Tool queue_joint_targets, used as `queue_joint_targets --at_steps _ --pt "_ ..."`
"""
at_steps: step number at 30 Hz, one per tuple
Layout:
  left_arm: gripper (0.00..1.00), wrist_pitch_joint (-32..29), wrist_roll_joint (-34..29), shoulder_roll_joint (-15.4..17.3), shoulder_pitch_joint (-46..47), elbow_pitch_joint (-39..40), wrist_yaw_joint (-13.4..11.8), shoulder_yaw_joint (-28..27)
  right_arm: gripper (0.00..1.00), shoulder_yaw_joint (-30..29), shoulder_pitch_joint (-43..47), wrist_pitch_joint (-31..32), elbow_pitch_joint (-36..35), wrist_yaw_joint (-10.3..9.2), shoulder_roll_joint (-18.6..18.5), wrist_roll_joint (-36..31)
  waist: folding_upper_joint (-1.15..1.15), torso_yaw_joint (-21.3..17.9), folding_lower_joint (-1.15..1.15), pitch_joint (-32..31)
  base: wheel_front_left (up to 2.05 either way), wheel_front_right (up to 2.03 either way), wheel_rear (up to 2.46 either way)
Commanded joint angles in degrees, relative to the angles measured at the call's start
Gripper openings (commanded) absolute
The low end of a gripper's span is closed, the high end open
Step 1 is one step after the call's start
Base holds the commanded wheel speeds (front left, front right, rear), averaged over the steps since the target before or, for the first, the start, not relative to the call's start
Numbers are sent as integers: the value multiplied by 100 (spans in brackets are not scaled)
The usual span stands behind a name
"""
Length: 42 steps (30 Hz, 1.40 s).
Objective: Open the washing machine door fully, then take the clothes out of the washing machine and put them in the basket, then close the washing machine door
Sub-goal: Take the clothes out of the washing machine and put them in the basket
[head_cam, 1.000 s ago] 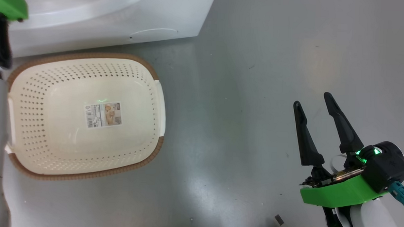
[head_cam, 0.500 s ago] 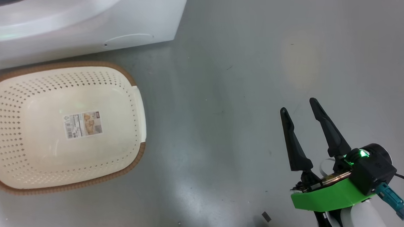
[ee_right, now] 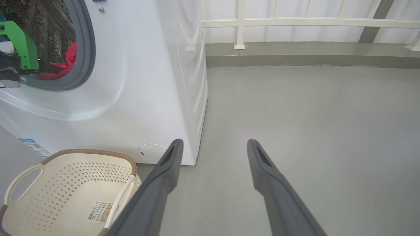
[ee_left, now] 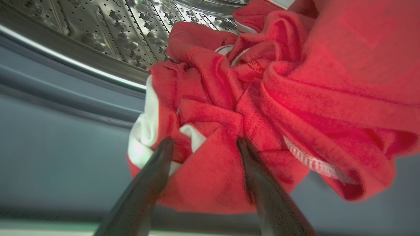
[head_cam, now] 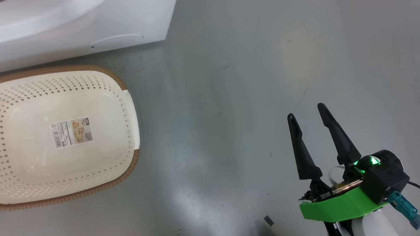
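At the washing machine [ee_right: 147, 82] mouth, left end effector [ee_left: 205, 141] spread astride the clothes [ee_left: 295, 82] (nothing pinched yet): we sink deeper, then close on a thick fold.

Head looks down; right wrist shares basket [head_cam: 100, 102]
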State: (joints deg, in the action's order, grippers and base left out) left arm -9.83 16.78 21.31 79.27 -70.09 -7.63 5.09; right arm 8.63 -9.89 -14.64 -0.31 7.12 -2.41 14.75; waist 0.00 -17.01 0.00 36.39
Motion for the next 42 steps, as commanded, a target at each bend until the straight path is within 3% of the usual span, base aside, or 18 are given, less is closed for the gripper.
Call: queue_joint_targets --at_steps 1,5,6,7,8,19,29,32,42 --pt "100 -11 -34 340 76 74 -64 -14 100 147 102 -36 -141 36 -47 114 0 -21 0 34 0 0 0" --pt "98 8 -20 335 109 50 -27 27 100 147 81 -36 -148 36 -47 133 0 -29 0 100 0 0 0" --pt "50 15 -11 323 118 47 -11 34 100 143 75 -36 -153 36 -47 140 0 -24 0 118 0 0 0" --pt "11 11 2 300 118 39 20 43 100 139 69 -36 -155 36 -47 143 0 -16 0 131 0 0 0" --pt "0 -11 20 277 122 29 66 51 100 134 63 -36 -158 36 -47 141 0 -6 0 146 0 0 0" --pt "0 455 209 133 123 198 328 29 100 72 2 -36 -176 36 -47 127 0 146 0 269 0 0 0" --pt "0 1098 328 -66 -85 661 591 92 100 -39 -64 -36 -240 36 -47 102 0 524 0 410 0 0 0" --pt "0 1286 391 -66 -275 864 725 83 100 -30 -104 -36 -236 36 -47 113 0 629 0 438 0 0 0" --pt "0 1938 597 -172 -1390 2123 814 8 100 -170 -161 -36 -247 36 -47 75 0 910 0 419 0 0 0"
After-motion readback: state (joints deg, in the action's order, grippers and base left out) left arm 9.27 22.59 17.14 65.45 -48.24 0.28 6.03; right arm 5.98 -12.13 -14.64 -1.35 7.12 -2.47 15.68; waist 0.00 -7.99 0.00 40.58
